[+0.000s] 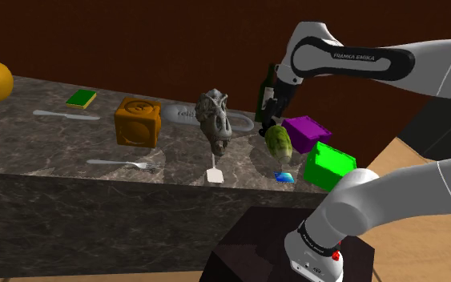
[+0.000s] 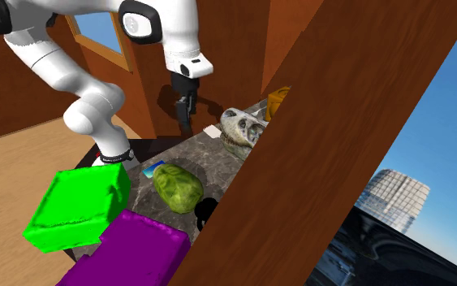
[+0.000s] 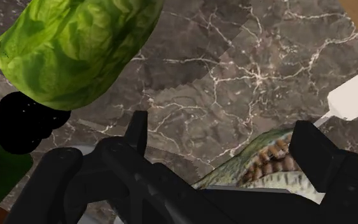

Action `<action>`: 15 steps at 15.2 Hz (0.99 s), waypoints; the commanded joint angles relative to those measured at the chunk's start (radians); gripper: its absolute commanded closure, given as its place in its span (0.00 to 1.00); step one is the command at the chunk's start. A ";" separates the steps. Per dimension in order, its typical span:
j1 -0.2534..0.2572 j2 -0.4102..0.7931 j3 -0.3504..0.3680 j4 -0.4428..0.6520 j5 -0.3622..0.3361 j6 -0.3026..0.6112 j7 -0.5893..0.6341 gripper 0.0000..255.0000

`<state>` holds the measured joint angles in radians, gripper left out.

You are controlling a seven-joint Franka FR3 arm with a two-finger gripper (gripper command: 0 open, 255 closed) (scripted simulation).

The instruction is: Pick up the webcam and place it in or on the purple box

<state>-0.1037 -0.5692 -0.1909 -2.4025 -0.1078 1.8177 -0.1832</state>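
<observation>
The webcam [image 3: 23, 124] is a small black lump on the marble counter, right beside a green lettuce head [image 3: 75, 48]. In the second exterior view the webcam [image 2: 206, 210] sits between the lettuce [image 2: 178, 187] and the brown wall. The purple box [image 1: 306, 130] stands just beyond the lettuce [image 1: 279, 138], with its near corner [image 2: 129, 252] low in the second exterior view. My gripper [image 1: 275, 112] hangs above the counter between the lettuce and a dinosaur skull [image 1: 215, 120]. In the wrist view the gripper [image 3: 228, 143] is open with marble and part of the dinosaur skull between its fingers, and the webcam lies off to one side.
A bright green box [image 1: 328, 166] stands next to the purple one. A dark green bottle [image 1: 265, 92] rises behind the gripper. A white spatula [image 1: 215, 173], a small blue item [image 1: 284, 177], an orange cube [image 1: 138, 122], a fork [image 1: 123, 164] and a knife [image 1: 67, 115] lie on the counter.
</observation>
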 commanded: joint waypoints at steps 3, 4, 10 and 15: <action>-0.027 0.087 -0.075 0.012 -0.016 0.088 -0.068 0.00; -0.033 0.112 -0.094 0.020 -0.017 0.108 -0.086 0.00; -0.057 0.283 -0.206 0.090 0.011 0.222 -0.204 0.00; -0.075 0.451 -0.290 0.179 0.086 0.297 -0.323 0.00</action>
<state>-0.1741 -0.1527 -0.4643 -2.2367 -0.0393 2.0945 -0.4795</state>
